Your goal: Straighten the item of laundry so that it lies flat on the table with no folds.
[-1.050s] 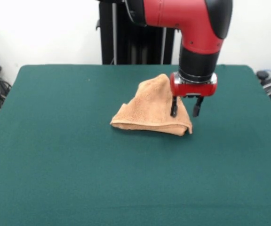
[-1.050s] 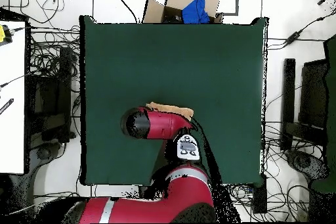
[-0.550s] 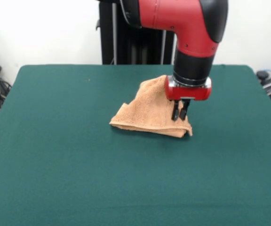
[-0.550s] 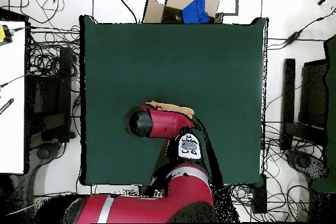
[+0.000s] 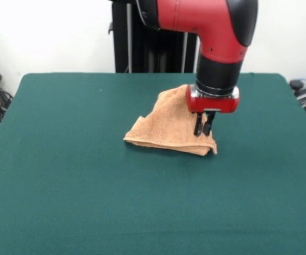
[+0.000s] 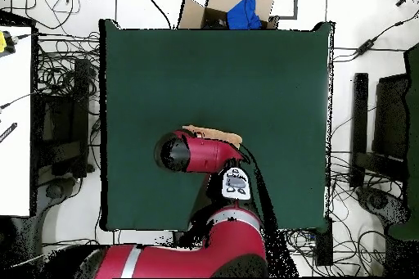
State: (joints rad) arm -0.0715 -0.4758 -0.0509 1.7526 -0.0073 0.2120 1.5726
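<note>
The item of laundry [image 5: 168, 125], an orange-tan towel, lies folded in a rough triangle on the green table [image 5: 89, 186], peaked toward the far side. My gripper [image 5: 203, 127] stands at the towel's right edge, its two black fingers shut on the cloth there. In the overhead view only a strip of the towel [image 6: 214, 134] shows past the red arm [image 6: 192, 154], which hides the gripper.
A cardboard box with a blue cloth [image 6: 236, 10] sits beyond the table's far edge in the overhead view. Cables and equipment lie on the floor around the table. Open green felt surrounds the towel on every side.
The fingers, spread apart a second ago, have come together on the towel's right edge. The gripper also shifted slightly left, toward the towel.
</note>
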